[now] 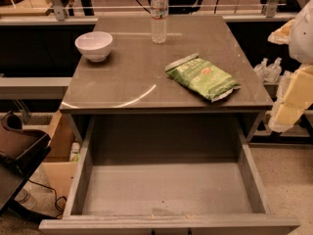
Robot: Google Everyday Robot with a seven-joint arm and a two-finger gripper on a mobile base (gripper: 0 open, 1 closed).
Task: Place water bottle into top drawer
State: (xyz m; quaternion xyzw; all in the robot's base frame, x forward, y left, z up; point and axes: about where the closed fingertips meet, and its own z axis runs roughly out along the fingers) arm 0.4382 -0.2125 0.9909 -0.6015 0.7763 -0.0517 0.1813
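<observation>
The water bottle [158, 14] stands upright at the far middle of the grey table top [132, 77]. It is clear and ribbed, with a white cap and a white label with a red band. The top drawer [166, 187] is pulled open below the table's front edge; its flat grey bottom holds nothing. My gripper [282, 115] hangs at the right edge of the view, beside the table's right front corner, well apart from the bottle. It holds nothing that I can see.
A white bowl [94, 45] sits at the table's left back. A green chip bag [202, 76] lies at the right. Two small bottles [268, 68] stand on a shelf behind the right side. A brown chair [19, 146] and cardboard box [58, 155] are at the left.
</observation>
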